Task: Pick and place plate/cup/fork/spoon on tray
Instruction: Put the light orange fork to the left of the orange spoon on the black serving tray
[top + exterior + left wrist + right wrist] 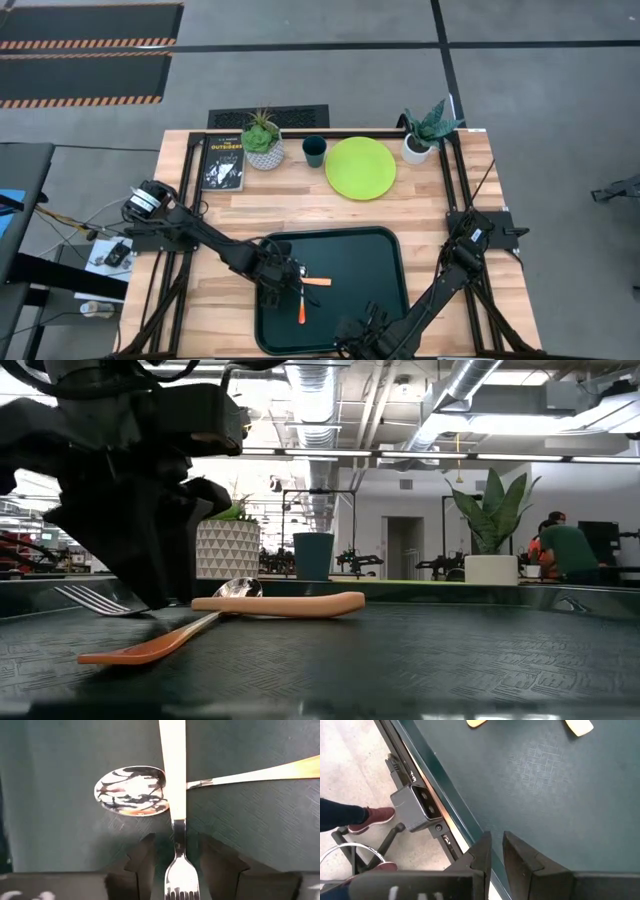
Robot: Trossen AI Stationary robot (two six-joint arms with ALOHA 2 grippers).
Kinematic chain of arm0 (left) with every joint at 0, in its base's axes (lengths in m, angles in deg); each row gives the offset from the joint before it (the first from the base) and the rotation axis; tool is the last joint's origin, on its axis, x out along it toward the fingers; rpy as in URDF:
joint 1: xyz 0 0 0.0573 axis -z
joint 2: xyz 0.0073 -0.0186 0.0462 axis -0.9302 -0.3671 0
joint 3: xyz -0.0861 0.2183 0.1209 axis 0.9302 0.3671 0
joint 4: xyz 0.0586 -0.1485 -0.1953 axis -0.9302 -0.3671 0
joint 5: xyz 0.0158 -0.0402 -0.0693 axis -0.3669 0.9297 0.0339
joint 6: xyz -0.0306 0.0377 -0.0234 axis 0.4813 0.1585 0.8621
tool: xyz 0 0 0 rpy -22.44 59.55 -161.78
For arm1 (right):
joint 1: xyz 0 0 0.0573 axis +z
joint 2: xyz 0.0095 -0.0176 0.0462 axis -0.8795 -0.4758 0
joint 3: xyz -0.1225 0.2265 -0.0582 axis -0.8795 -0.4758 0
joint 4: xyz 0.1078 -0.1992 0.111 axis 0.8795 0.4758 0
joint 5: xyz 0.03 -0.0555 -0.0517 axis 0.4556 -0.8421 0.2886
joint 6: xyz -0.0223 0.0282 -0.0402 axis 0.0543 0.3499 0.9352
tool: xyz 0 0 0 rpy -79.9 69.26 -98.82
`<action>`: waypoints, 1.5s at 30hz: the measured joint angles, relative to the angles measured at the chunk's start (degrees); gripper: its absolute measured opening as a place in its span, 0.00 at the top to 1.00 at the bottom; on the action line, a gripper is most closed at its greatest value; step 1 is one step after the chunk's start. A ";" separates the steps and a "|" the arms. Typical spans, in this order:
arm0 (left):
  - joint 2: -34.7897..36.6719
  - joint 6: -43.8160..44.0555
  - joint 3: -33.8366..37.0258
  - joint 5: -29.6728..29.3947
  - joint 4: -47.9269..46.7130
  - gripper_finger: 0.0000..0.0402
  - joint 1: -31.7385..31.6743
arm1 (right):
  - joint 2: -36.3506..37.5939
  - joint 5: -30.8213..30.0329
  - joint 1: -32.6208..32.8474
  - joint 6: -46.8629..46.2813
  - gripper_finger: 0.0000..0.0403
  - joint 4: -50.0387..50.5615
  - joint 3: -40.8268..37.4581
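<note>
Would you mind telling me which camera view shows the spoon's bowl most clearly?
The left wrist view: the spoon fills the frame, its shiny bowl lying on the tray with the fork crossing over its neck. The low view shows the bowl edge-on behind the fork's handle. The high view shows the bowl too, but tiny; the right wrist view, just handle tips.

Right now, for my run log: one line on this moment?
left gripper open astride fork | fork across spoon on tray | plate, cup off tray | right gripper idle
</note>
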 joint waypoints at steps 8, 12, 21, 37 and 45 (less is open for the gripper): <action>-2.88 -0.11 -0.42 1.19 1.14 0.74 -0.24 | 0.00 -0.04 0.00 0.04 0.82 0.00 0.00; -2.61 -1.19 -1.52 0.84 -0.34 0.79 -0.17 | 0.00 -0.04 0.00 0.04 0.82 0.00 0.00; -2.92 -5.07 -4.63 0.17 -5.60 0.98 -0.23 | 0.00 -0.06 0.04 0.04 0.82 -0.53 0.00; -2.90 -27.67 -19.28 -4.44 -30.01 0.96 7.52 | -0.02 0.14 0.55 0.04 0.82 -0.80 0.00; -3.20 -57.69 -20.09 -6.66 -31.86 0.95 8.62 | -0.02 0.11 0.44 0.02 0.82 -0.78 0.00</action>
